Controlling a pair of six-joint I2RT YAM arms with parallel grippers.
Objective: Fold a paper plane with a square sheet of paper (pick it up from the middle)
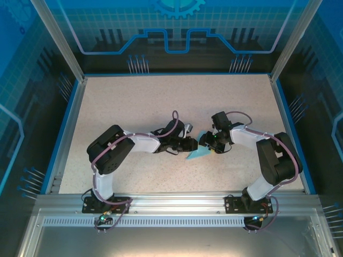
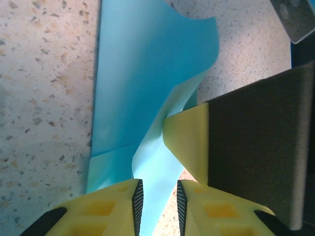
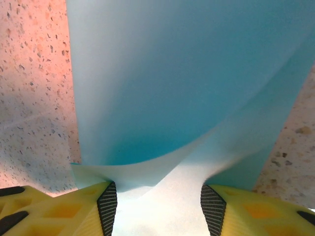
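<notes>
Speckled worktop (image 1: 134, 107): left end effector (image 2: 158, 192) barely parted, right end effector (image 3: 158, 201) half open, both astride, not pinching, the square sheet of paper (image 2: 142, 73); align edges before creasing.

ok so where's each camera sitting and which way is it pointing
top external: above and behind the arms, looking down on the table; both arms show, left gripper and right gripper close together over the blue paper.
left wrist: on the left arm, looking along its yellow fingers at the paper.
right wrist: on the right arm, looking along its own fingers at the paper.
shared: all three see the paper and table.
</notes>
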